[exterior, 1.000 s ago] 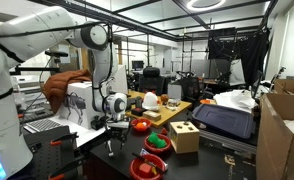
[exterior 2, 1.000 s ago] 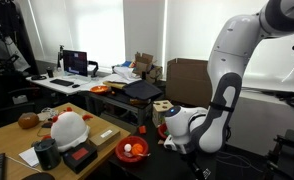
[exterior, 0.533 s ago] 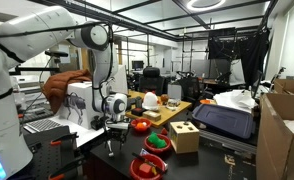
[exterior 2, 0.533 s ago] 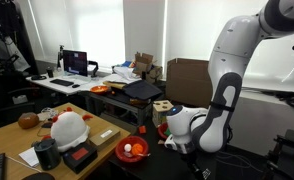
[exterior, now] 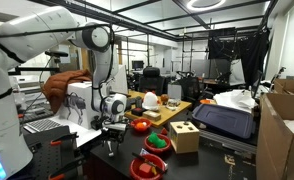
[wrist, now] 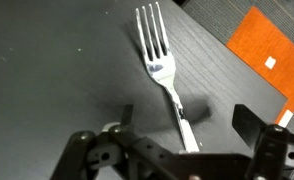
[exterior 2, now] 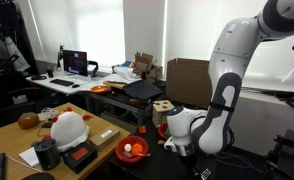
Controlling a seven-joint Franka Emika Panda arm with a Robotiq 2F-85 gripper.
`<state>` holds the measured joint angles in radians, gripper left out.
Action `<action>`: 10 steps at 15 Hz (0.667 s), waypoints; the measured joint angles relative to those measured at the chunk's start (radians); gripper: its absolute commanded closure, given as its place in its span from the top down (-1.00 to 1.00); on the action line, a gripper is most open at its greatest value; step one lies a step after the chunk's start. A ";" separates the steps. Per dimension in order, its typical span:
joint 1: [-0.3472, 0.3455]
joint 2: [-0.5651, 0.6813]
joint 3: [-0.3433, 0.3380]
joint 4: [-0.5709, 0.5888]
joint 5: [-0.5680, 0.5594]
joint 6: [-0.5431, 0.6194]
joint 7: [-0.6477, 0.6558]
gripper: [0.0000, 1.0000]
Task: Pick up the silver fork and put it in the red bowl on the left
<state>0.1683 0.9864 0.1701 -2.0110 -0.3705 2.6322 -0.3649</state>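
The arm has moved slightly: gripper [wrist: 187, 125] hangs open over the fork [wrist: 163, 70], which lies mid-frame on the dark table [wrist: 47, 60]. Red bowl [exterior: 140, 126] sits mid-frame; neighbouring bowl [exterior: 157, 143] holds green pieces.

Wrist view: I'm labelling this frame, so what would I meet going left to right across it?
Bare dark tabletop → silver fork → flat orange rectangle.

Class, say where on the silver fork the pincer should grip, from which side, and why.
Grip the fork by its slim handle below the tines, from straight above: it lies flat on the table, with the handle already under the open pincer.
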 measured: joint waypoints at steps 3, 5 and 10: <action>0.006 0.002 -0.002 0.000 -0.001 0.000 0.000 1.00; 0.009 0.005 -0.002 0.001 -0.001 0.000 -0.001 1.00; 0.030 0.019 -0.016 0.014 -0.002 0.000 0.004 1.00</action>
<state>0.1980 1.0055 0.1545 -1.9971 -0.3727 2.6322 -0.3612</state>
